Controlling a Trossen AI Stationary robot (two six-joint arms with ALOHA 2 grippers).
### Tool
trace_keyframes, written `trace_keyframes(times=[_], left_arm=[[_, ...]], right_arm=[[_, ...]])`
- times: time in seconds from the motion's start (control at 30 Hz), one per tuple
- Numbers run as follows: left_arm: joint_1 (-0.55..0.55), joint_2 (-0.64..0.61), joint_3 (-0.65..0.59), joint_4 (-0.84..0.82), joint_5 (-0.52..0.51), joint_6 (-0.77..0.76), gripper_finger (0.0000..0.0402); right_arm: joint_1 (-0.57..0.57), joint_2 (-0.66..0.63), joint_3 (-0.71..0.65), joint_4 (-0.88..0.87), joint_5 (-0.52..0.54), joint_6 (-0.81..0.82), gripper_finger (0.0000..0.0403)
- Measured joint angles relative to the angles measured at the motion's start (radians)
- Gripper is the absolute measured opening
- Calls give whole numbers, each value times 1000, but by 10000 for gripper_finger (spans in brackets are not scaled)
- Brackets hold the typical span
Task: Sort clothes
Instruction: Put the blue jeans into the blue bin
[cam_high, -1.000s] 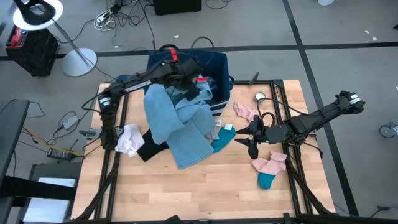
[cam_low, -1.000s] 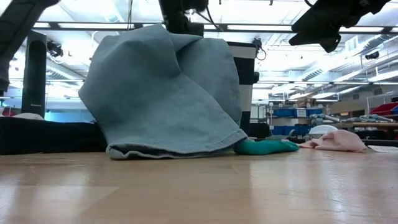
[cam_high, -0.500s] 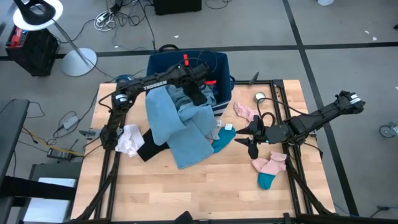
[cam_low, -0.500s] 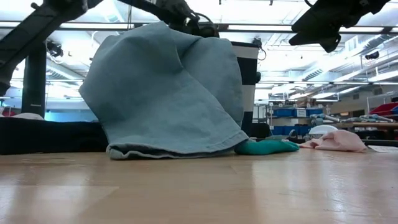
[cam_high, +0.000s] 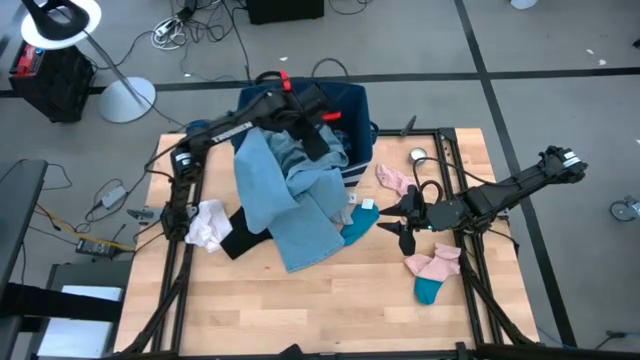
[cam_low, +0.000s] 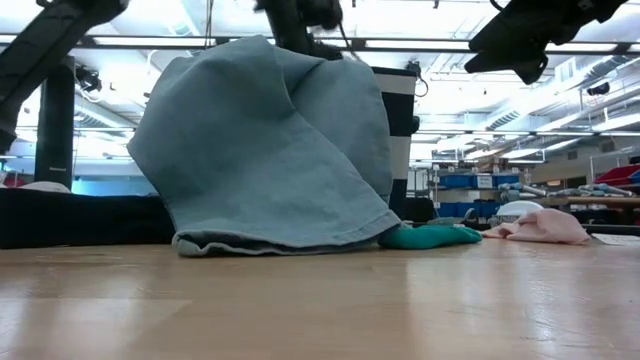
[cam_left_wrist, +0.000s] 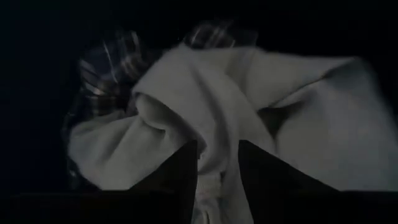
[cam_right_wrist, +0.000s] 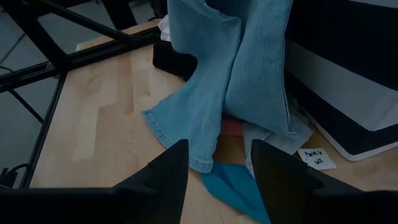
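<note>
A large light-blue piece (cam_high: 290, 215) hangs out of the navy bin (cam_high: 352, 100) over its near wall, and its lower end lies on the table. My left gripper (cam_high: 318, 145) hovers over the clothes in the bin. Its fingers stand open around a pale fold (cam_left_wrist: 217, 124), with plaid cloth (cam_left_wrist: 112, 62) behind it. My right gripper (cam_high: 400, 225) waits open above the table, near the teal sock (cam_high: 357, 225). A pink sock (cam_high: 395, 180) lies near the bin, and a pink and teal pair (cam_high: 432, 272) lies near the right edge. My left gripper comes slanting down at the pale cloth in the bin. A strip of that cloth (cam_left_wrist: 214, 183) shows in the gap between its fingers. I cannot tell whether the fingers touch it.
A white item (cam_high: 208, 225) and a black item (cam_high: 240, 240) lie left of the light-blue piece. A small round tin (cam_high: 417, 155) sits at the far right. The near half of the wooden table (cam_high: 330, 310) is bare. A paper label (cam_right_wrist: 313, 157) lies by the bin.
Half a second ago my left gripper already hovered over the bin. It has since moved only a little and turned. The light-blue piece and the other clothes lie as before.
</note>
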Motion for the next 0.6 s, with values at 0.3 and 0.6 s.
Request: trace_keyframes(times=[0.3,0.6], left_arm=[[-84,-102,106,-71,-63,32,122],[-262,-280,77,-61,-113,19,122]], right_arm=[[0,0,0,-1,0,-2,175],[0,0,0,-4,0,-2,175]])
